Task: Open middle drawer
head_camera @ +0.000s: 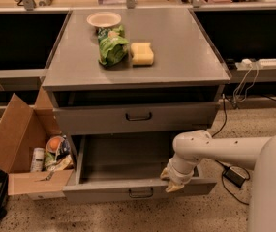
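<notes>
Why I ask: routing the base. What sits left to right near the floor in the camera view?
Box → middle drawer handle → end effector at that open drawer's front → adapter.

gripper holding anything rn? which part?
Cannot tell. The gripper sits at the top front edge of the open middle drawer, right of its handle; a grip there is unclear.

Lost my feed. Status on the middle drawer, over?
Gripper at drawer front, right of handle. Middle drawer open. Box stands left of it.

Lab benches (11, 74); end effector (172, 180) at drawer (103, 192)
</notes>
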`<move>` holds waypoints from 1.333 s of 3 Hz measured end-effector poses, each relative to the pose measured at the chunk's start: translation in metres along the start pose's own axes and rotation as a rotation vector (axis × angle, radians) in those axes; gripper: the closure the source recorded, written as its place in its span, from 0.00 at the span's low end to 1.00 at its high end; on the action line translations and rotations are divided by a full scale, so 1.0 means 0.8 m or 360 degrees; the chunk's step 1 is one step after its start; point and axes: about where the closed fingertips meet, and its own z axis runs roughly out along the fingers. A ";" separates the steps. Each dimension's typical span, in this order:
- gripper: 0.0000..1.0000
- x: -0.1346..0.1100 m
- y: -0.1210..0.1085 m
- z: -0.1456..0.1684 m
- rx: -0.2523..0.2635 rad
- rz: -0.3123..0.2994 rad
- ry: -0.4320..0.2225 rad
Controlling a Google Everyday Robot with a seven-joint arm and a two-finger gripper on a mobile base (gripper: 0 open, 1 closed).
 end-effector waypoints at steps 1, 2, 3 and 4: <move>0.46 0.000 0.000 0.000 0.0000 0.0000 0.0000; 0.23 0.000 0.000 0.000 0.0000 0.0000 0.0000; 0.01 0.002 0.001 -0.003 -0.0028 -0.0004 0.0034; 0.00 0.007 -0.002 -0.035 -0.0027 -0.0025 0.0054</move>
